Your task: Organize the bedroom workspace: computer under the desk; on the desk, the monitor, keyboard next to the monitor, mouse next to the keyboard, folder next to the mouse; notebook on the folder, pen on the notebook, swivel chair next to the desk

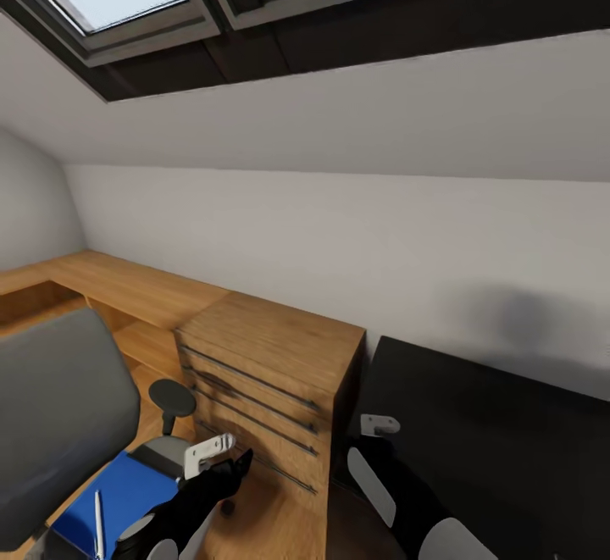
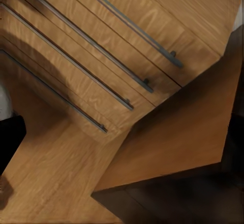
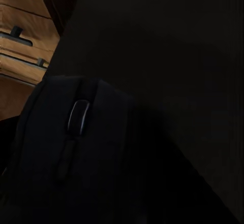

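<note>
Left arm point(image 1: 199, 501) was glossy black with a white angular bracket point(image 1: 208, 453) near its wrist and white rounded shells lower down. Right arm point(image 1: 398, 492) was black too, with a white bracket point(image 1: 379, 425) and white oval cover panels point(image 1: 371, 485).

The drawer chest point(image 1: 271, 374) is light wood with a wavy grain and thin grey metal handle bars point(image 2: 127, 23), the swivel chair point(image 1: 59, 416) looks like soft grey cloth, the folder point(image 1: 127, 492) is smooth blue, and the counter point(image 1: 500, 433) and mouse point(image 3: 76, 148) are smooth black.
</note>
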### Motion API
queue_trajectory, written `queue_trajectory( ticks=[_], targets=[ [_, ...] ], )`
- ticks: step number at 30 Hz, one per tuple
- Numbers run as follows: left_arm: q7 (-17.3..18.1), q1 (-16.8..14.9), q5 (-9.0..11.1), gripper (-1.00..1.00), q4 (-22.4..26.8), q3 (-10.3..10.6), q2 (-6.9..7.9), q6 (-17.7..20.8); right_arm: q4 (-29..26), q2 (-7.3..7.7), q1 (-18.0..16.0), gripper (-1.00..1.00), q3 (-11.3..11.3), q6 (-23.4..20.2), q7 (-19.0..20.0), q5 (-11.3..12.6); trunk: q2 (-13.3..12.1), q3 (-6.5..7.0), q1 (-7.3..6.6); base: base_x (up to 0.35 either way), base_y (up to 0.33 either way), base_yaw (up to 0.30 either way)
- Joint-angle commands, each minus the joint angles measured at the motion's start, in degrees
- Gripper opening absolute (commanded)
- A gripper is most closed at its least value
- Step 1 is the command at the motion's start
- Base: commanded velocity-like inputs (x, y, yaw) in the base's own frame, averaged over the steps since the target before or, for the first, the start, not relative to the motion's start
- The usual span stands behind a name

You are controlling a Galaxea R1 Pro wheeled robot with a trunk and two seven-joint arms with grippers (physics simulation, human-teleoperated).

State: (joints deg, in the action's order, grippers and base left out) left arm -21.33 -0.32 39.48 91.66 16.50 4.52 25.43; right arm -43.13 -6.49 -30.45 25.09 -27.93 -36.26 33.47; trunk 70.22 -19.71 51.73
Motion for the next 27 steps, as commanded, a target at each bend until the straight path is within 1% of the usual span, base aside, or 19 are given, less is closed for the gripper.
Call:
queue_trajectory(
  ticks=[1, 2, 3, 4, 5, 6, 7, 8, 10, 13, 14, 17, 18, 20, 21, 24, 27],
  targets=[
    [-0.56, -0.03, 0.60, 1.00, 0.10, 0.08, 0.05, 0.05, -0.38, 0.08, -0.05, -1.00, 0.17, 0.17, -0.64, 0.63, -0.37, 0.12, -0.25, -0.277, 0.000, 0.000],
    [-0.56, -0.03, 0.60, 1.00, 0.10, 0.05, 0.05, 0.05, -1.90, 0.14, -0.05, -1.00, 0.04, 0.58, -0.82, 0.59, -0.77, 0.30, -0.47, -0.307, 0.000, 0.000],
    [-0.56, -0.03, 0.60, 1.00, 0.10, 0.04, 0.05, 0.05, -4.81, 0.26, -0.03, -1.00, -0.42, 1.01, -1.07, 0.57, -1.17, 0.48, -0.69, -0.322, 0.000, 0.000],
    [-0.56, -0.03, 0.60, 1.00, 0.10, 0.04, 0.05, 0.05, -5.99, 0.36, -0.02, -1.00, -0.69, 1.10, -1.18, 0.56, -1.57, 0.66, -0.91, -0.325, 0.000, 0.000],
    [-0.56, -0.03, 0.60, 1.00, 0.09, 0.03, 0.05, 0.05, -8.42, 0.72, 0.03, -1.00, -1.32, 1.22, -1.44, 0.61, -1.97, 0.84, -1.13, -0.329, 0.000, 0.000],
    [-0.56, -0.03, 0.60, 1.00, 0.09, 0.03, 0.05, 0.05, -10.77, 1.26, 0.10, -1.00, -1.85, 1.28, -1.66, 0.68, -2.37, 1.02, -1.35, -0.332, 0.000, 0.000],
    [-0.56, -0.03, 0.60, 1.00, 0.09, 0.03, 0.05, 0.05, -11.91, 1.53, 0.14, -1.00, -2.05, 1.30, -1.74, 0.71, -2.78, 1.20, -1.57, -0.333, 0.000, 0.000],
    [-0.56, -0.03, 0.60, 1.00, 0.10, 0.03, 0.05, 0.05, -16.05, 2.69, 0.29, -1.00, -2.57, 1.32, -1.93, 0.80, -3.18, 1.38, -1.79, -0.336, 0.000, 0.000],
    [-0.56, -0.03, 0.60, 1.00, 0.10, 0.06, 0.05, 0.05, -19.43, 3.53, 0.43, -1.00, -2.86, 1.25, -2.05, 0.87, -3.98, 1.74, -2.22, -0.259, 0.000, 0.000],
    [-0.60, -0.03, 0.37, 1.00, 0.10, 0.26, 0.01, -0.07, -21.46, 3.88, 0.52, -1.00, -2.97, 1.23, -2.19, 0.89, -5.18, 2.28, -2.88, -0.106, 0.000, 0.000],
    [-0.63, -0.03, 0.17, 1.00, 0.10, 0.45, -0.02, -0.16, -23.95, 4.03, 0.60, -1.00, -3.06, 1.17, -2.28, 0.90, -5.58, 2.46, -3.10, -0.021, 0.000, 0.000],
    [-0.65, -0.03, 0.09, 1.00, 0.10, 0.57, -0.04, -0.20, -27.11, 4.13, 1.65, -1.00, -3.18, 1.12, -2.32, 0.90, -6.79, 2.99, -3.76, -0.008, 0.000, 0.000],
    [-0.57, -0.03, 0.13, 1.00, -0.04, 0.69, -0.02, -0.09, -30.43, 5.59, 3.58, -1.00, -4.16, 1.13, -2.33, 0.96, -6.79, 3.00, -3.76, 0.000, 0.000, 0.000],
    [-0.52, -0.03, 0.14, 1.00, -0.10, 0.71, 0.00, 0.02, -30.86, 5.86, 3.87, -1.00, -4.51, 1.13, -2.33, 1.20, -6.79, 3.03, -3.76, 0.000, 0.000, -0.017],
    [-0.47, -0.03, 0.16, 1.00, -0.25, 0.73, -0.01, -0.04, -31.30, 6.41, 4.16, -1.00, -5.23, 1.13, -2.33, 3.66, -6.79, 3.09, -3.76, -0.283, 0.000, -0.197],
    [-0.47, -0.03, 0.16, 1.00, -0.25, 0.73, -0.01, -0.08, -31.31, 6.54, 4.17, -1.00, -6.05, 1.13, -2.33, 3.77, -6.79, 3.28, -3.76, -0.314, 0.000, -0.201],
    [-0.47, -0.03, 0.16, 1.00, -0.25, 0.73, -0.03, -0.11, -31.28, 6.57, 4.17, -1.00, -6.35, 1.13, -2.33, 3.79, -6.79, 3.47, -3.76, -0.332, 0.000, -0.207]
  ],
)
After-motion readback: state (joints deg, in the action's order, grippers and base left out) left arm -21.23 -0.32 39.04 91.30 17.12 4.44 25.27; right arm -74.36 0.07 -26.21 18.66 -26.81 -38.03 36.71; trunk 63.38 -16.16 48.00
